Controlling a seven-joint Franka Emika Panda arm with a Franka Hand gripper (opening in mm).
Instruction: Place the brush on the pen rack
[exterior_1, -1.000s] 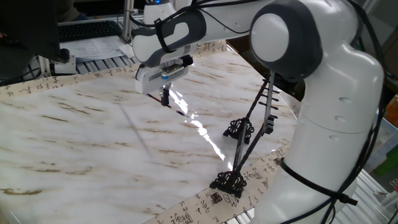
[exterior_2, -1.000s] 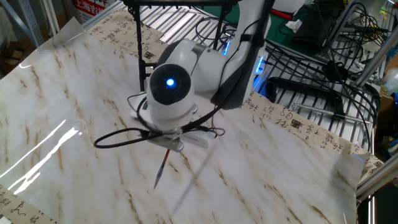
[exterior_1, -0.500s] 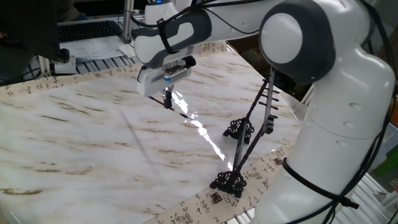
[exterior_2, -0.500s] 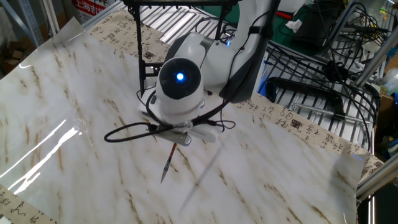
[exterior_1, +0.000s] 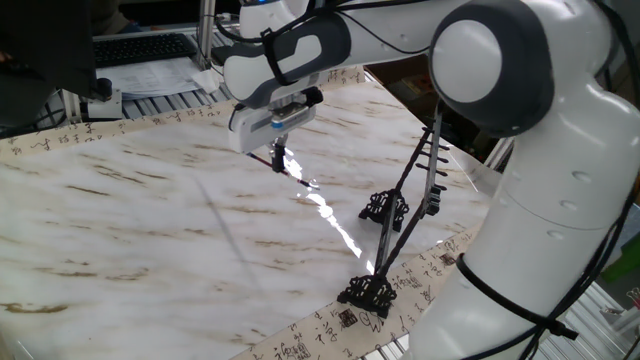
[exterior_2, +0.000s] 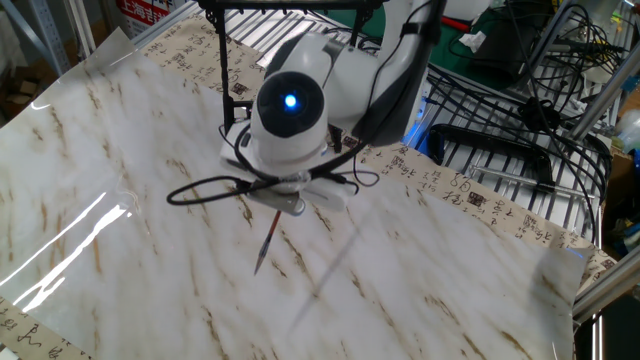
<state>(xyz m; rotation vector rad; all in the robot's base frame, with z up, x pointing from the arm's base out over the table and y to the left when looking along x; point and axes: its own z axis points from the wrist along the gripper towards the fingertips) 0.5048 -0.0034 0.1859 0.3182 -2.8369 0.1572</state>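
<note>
The brush (exterior_2: 266, 245) is a thin dark reddish-brown stick with a pointed tip. It hangs tilted under my gripper (exterior_2: 285, 208), tip down and well above the marble table top. In one fixed view my gripper (exterior_1: 279, 163) is shut on the brush (exterior_1: 293, 177), whose ends stick out on both sides of the fingers. The pen rack (exterior_1: 385, 245) is a black frame with two scrolled feet. It stands near the table's right edge, well right of the gripper. In the other fixed view the pen rack (exterior_2: 226, 75) stands behind the arm, partly hidden.
The marble sheet (exterior_1: 150, 230) has calligraphy paper along its edges. A keyboard (exterior_1: 140, 48) lies beyond the far edge. Black wire racks and cables (exterior_2: 500, 150) stand past the table side. A black cable loop (exterior_2: 205, 190) hangs off the wrist.
My gripper, with the brush in it, has moved a little toward the pen rack side and risen slightly. The rack has not moved.
</note>
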